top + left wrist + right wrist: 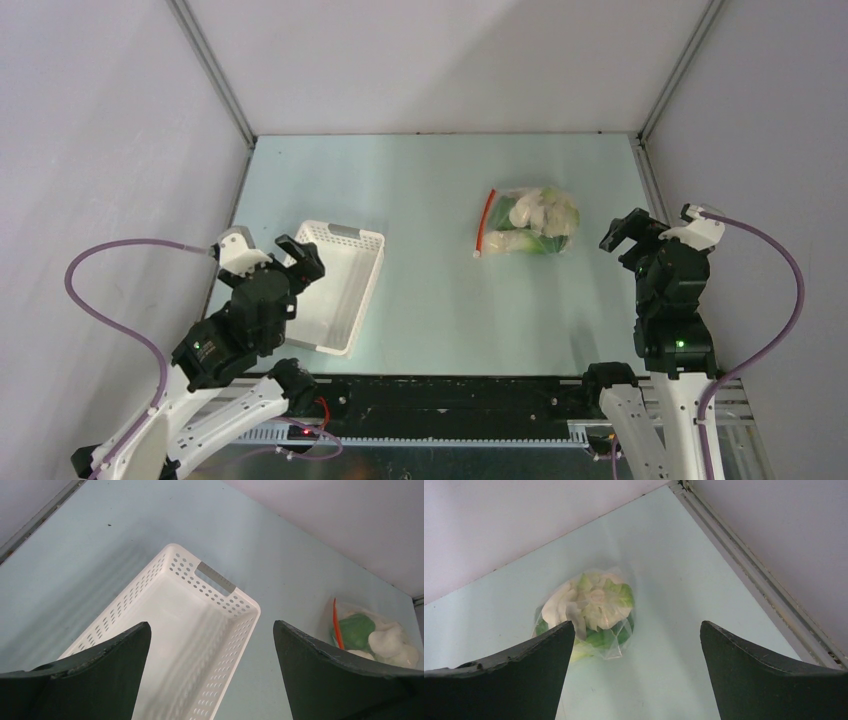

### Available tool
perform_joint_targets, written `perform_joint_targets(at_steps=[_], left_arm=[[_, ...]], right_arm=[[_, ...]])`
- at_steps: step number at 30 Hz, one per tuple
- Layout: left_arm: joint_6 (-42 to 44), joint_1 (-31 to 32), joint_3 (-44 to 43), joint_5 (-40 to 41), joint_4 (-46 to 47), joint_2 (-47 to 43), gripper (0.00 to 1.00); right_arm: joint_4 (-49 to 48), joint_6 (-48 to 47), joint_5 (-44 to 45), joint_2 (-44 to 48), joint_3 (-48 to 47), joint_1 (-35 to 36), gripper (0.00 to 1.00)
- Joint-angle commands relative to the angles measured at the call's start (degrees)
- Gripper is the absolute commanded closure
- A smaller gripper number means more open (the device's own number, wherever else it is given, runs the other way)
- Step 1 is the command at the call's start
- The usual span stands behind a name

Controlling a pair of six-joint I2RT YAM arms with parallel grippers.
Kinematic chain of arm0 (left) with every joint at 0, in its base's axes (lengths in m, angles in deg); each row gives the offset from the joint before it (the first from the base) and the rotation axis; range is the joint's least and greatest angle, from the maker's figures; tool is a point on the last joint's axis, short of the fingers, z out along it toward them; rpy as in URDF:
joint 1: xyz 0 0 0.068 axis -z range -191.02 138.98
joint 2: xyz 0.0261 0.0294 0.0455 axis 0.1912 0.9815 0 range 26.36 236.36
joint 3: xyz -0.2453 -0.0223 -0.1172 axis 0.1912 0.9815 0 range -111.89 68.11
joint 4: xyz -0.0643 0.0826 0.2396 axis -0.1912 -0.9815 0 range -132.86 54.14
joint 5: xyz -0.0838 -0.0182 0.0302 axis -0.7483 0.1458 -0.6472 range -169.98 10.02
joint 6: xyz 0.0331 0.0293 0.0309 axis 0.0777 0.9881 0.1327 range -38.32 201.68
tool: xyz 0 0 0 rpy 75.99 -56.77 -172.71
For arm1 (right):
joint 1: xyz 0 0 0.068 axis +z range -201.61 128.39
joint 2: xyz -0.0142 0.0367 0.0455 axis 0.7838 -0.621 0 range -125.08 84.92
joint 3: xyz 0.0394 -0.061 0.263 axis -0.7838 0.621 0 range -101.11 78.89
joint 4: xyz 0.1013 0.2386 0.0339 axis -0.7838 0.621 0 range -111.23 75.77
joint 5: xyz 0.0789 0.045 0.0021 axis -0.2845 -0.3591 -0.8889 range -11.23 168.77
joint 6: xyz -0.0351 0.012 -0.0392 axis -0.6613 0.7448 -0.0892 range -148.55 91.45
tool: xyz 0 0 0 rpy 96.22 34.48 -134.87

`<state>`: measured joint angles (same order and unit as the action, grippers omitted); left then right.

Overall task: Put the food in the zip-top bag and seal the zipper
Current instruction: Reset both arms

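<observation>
Zip-top bag (pixel 530 222): clear plastic, crinkled, glossy. Zipper (pixel 485 222): red-orange plastic strip. Basket (pixel 335 290): white perforated plastic, matt. Worktop (pixel 430 300): smooth, pale blue-green, faint sheen.

Table (pixel 440 300) bears a white basket (pixel 340 285) and zip-top bag (pixel 530 222).

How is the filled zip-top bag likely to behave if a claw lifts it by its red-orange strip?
Probably floppy: the zip-top bag is thin, crinkly clear film, so it would sag below the zipper strip. The vegetables bulging inside would likely slump downward and swing. Pushed, it seems likelier to slide or deform than roll.
</observation>
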<state>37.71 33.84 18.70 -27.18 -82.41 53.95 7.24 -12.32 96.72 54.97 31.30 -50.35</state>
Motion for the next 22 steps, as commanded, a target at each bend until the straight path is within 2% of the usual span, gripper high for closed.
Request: perform_joint_targets(at_steps=[1,5,15,22], left_arm=[[-0.27,-0.44,-0.30,1.78,-0.28,0.05,0.02],[1.54,-0.40,-1.16,-0.57,0.49,0.66,0.02],[0.82,-0.39,-4.12,-0.26,-0.70,3.59,0.02],[2.77,-0.43,-3.17,-1.14,2.34,1.26,0.02]], right_arm=[[-1.83,-0.66,0.35,0.67,0.14,-0.12,0.00],[-1.61,-0.05,1.34,0.50,0.14,-0.17,0.00],[-2.03,0.21,0.09,0.01,0.12,-0.13,0.00],[-2.01,0.14,0.00,0.10,0.05,-0.16,0.00]])
